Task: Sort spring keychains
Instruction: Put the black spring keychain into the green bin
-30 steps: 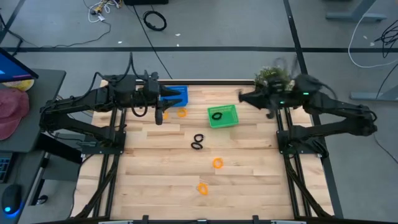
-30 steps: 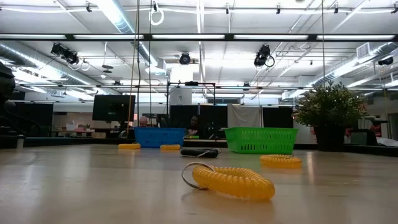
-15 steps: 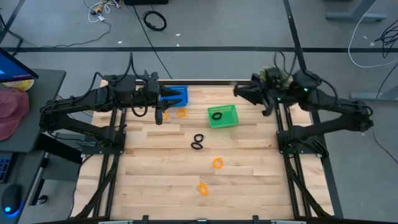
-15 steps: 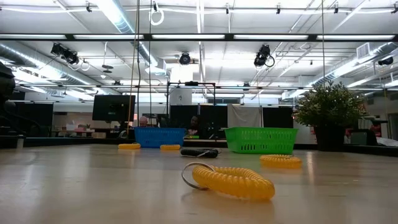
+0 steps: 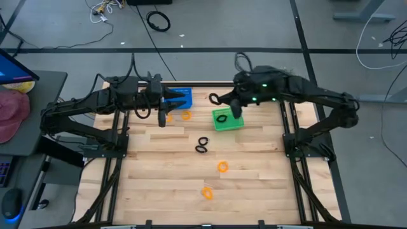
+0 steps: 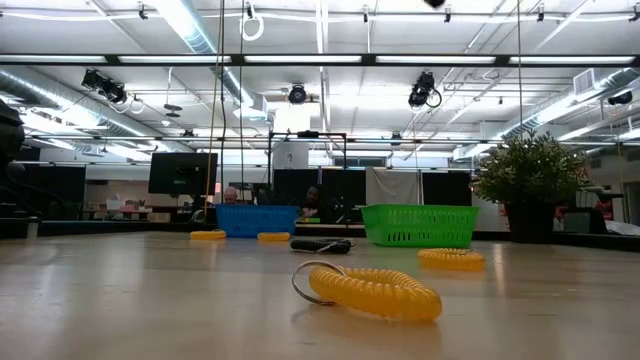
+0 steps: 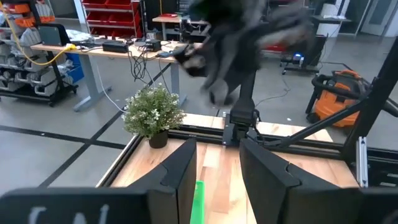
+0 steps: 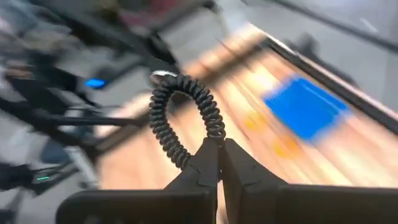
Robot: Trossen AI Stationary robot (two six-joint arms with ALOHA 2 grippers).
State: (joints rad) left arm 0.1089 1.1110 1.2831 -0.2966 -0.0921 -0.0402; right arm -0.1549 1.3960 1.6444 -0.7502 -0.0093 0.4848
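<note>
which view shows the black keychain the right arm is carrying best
The right wrist view: the black coiled keychain shows large and clear, pinched in the shut right end effector. The high view shows it only as a tiny loop near the green basket. The low and left wrist views don't clearly show it.

A blue basket (image 5: 180, 97) stood at the table's (image 5: 254, 172) far edge, with a green basket (image 5: 227, 119) a little nearer and to its right, the two apart. A potted plant (image 6: 531, 183) stood at the far right corner. Left of the table lay a pink, cloth-like thing (image 5: 11, 113), possibly a cap. Cables (image 5: 158, 21) lay on the grey floor beyond.
</note>
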